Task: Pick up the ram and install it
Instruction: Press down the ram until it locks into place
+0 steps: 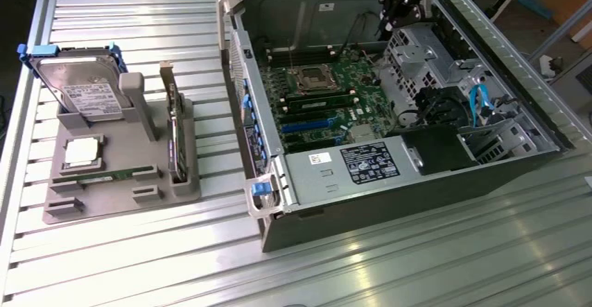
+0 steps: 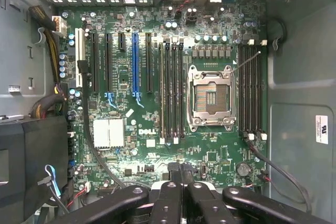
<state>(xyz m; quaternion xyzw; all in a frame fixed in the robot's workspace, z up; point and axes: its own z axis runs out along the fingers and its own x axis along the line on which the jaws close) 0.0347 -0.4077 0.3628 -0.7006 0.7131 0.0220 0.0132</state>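
Over the flat green motherboard [image 2: 210, 148], the black tool [image 2: 181, 172] sits closed.

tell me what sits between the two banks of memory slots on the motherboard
The open CPU socket sits between the two banks of memory slots on the motherboard; the wrist view shows it from straight above.

Our gripper [image 2: 181, 177] is all-black, glossy, w/ four chunky rounded links [image 2: 118, 203]. Each link carries round pivot holes & small screws. In exterior view, approx 1 o'clock, we see same black gloss.
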